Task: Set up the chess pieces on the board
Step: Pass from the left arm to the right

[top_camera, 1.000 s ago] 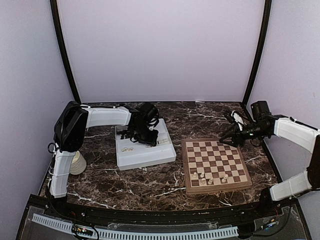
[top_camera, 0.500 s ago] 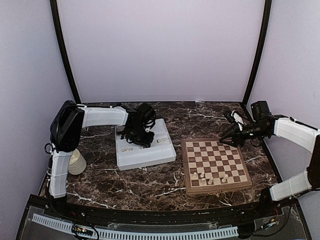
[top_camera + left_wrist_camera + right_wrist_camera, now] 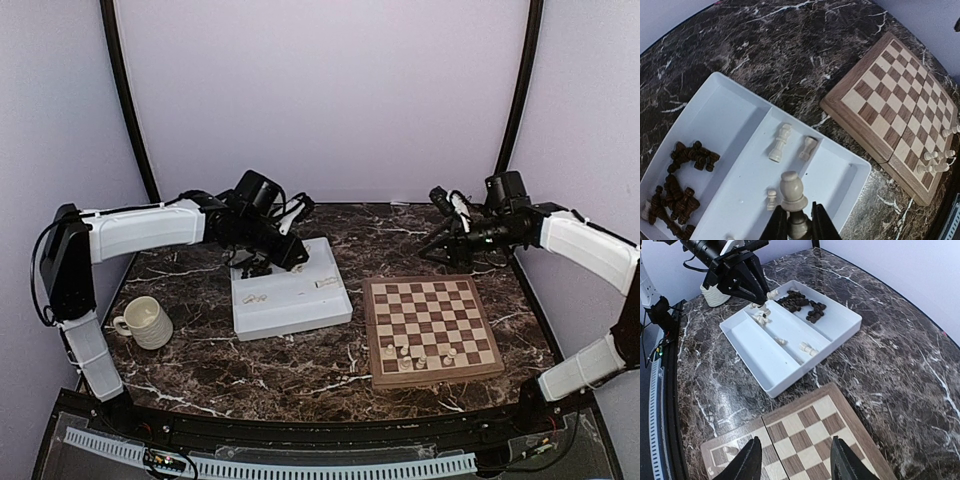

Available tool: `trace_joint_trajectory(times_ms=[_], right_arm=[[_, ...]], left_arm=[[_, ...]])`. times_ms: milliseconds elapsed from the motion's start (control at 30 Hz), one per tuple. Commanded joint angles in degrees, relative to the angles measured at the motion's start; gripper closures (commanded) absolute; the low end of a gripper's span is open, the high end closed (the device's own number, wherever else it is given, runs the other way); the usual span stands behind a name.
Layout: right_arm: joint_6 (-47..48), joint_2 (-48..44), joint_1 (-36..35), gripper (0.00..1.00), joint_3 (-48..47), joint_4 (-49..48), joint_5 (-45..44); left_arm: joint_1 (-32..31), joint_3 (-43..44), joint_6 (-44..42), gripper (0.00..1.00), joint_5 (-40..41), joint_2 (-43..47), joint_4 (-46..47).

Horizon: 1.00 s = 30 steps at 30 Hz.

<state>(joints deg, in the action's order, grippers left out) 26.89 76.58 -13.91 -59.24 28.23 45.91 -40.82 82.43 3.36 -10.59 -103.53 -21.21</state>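
The left arm stretches over the white tray (image 3: 300, 310), the left gripper (image 3: 797, 220) pinching a cream chess piece (image 3: 792, 191). The right gripper (image 3: 795, 445) hangs spread, right of the tray.

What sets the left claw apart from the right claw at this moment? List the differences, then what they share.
Grip: the left claw is shut on a cream chess piece; the right claw stands open and holds nothing.
Place: the left claw hangs over the white tray; the right claw hangs by the board.
Shared: both are dark two-finger claws raised in the air.
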Motion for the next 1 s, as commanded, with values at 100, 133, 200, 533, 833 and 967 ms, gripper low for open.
trace_joint_trajectory(times_ms=[100,133,200,533,833,967], right_arm=[[-10.0,8.5,-9.1,0.53,-10.8,-2.8,1.7],[-11.5,10.2,-10.1,0.53,-12.2,-3.2,2.6],[-14.1,13.8,-11.9,0.52,-15.6,-2.9,5.9],[-26.8,30.6,-16.7,0.46,-31.2,-1.7,16.0],[-31.5,36.9,-19.2,0.44,-36.1,-2.1,19.5],[-31.9,38.5,-20.4,0.45,-37.3,-1.8,20.1]], left_arm=[[-1.5,-7.4,-4.2,0.93,-9.4,8.0,11.1],[-2.0,-7.8,-4.5,0.93,-9.6,8.7,11.8],[-2.7,-8.8,-5.2,0.93,-9.2,9.5,12.3],[-5.1,-12.0,-8.6,0.93,-6.0,12.3,15.5],[-5.2,-12.1,-9.8,0.93,-3.7,11.8,15.7],[-5.2,-11.8,-10.0,0.93,-3.5,11.6,15.6]])
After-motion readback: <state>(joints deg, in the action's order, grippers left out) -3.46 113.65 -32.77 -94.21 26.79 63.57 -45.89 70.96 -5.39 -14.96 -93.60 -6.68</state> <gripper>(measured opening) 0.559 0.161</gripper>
